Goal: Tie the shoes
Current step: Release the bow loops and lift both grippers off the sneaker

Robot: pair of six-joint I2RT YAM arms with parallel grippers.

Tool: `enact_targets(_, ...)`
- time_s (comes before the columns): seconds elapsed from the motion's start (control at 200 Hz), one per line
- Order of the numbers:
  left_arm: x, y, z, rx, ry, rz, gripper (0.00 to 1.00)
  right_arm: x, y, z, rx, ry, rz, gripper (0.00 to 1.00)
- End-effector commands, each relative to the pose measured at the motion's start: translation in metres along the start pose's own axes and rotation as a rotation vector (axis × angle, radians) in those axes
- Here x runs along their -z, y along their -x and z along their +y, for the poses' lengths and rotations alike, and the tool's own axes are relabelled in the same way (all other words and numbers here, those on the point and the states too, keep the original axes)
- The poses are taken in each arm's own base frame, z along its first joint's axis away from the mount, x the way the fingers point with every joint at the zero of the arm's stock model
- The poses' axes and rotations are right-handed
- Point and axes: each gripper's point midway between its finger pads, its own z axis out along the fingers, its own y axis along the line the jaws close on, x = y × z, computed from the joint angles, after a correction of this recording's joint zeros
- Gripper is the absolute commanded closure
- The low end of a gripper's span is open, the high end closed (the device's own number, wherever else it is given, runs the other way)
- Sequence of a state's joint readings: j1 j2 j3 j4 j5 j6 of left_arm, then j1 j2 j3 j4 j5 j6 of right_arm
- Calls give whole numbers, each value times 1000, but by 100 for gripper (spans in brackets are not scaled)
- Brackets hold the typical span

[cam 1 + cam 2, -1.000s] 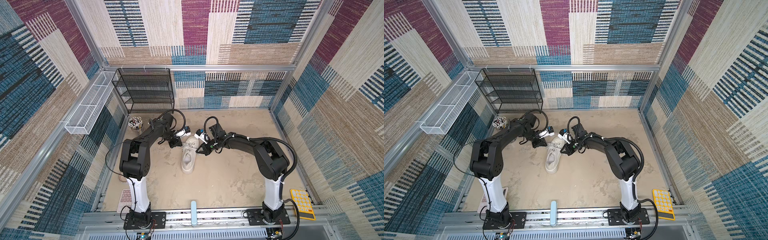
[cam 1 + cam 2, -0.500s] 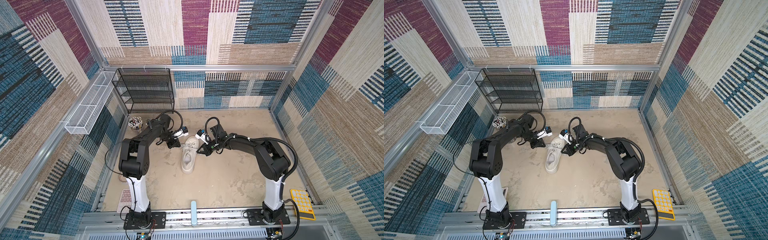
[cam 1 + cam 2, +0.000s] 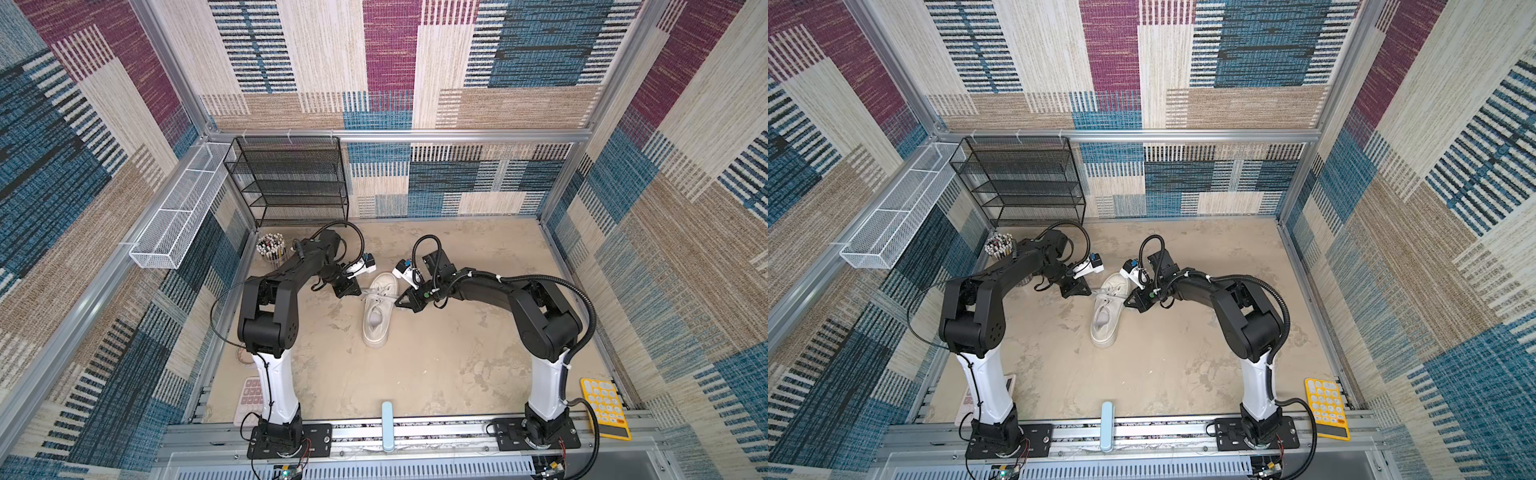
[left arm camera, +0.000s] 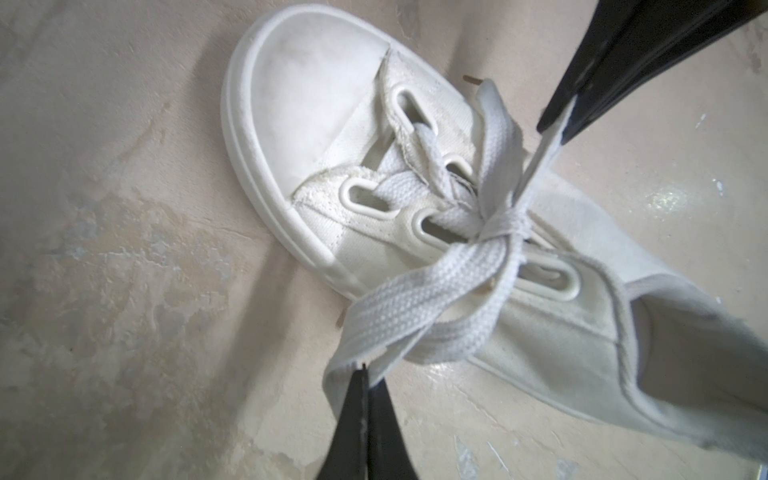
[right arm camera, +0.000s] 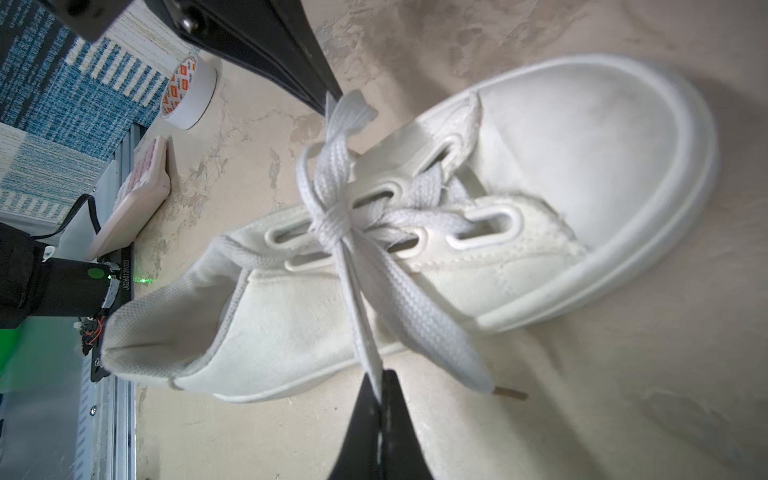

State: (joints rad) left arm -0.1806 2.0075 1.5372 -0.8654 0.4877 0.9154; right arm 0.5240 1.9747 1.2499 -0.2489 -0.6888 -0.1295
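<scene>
A single white sneaker (image 3: pixel 376 316) (image 3: pixel 1105 320) lies on the sandy floor in both top views, toe toward the back wall. Its flat laces are crossed into a knot (image 4: pixel 498 226) (image 5: pixel 332 220) over the eyelets. My left gripper (image 4: pixel 363 368) (image 3: pixel 357 293) is shut on a folded lace loop (image 4: pixel 415 316) on the shoe's left. On the shoe's right, my right gripper (image 5: pixel 380 376) (image 3: pixel 397 304) is shut on a lace strand (image 5: pixel 357 316). Both strands run taut from the knot. A loose lace end with a dark tip (image 5: pixel 513 392) lies beside the sole.
A black wire rack (image 3: pixel 291 183) and a pen cup (image 3: pixel 271 249) stand at the back left, beside a white mesh basket (image 3: pixel 174 216). A tape roll (image 5: pixel 189 91) and a pink calculator (image 3: pixel 249 399) lie on the left. A yellow calculator (image 3: pixel 604 407) is at the front right.
My left gripper has shifted slightly left, away from the shoe, with the lace loop in it. The right gripper has barely moved.
</scene>
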Motion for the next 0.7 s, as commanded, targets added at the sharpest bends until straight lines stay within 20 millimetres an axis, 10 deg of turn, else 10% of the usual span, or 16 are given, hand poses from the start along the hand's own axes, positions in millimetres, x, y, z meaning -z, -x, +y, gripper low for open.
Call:
enact_targets(0.0,9,-6,15,11,74,33,100,3,-16,-4,-56,-21,65,100)
enact_targets(0.12,23,18,1,-8,39,-80,34,9,-3,-1,-41,-31,28,57)
enact_targets(0.22,33,24,-5,-15,51,-115,14,18,7,1,-20,-60,-5,40)
enact_targets(0.696,75,30,-50,434,30,-275,1,53,13,5,8,-168,-39,33)
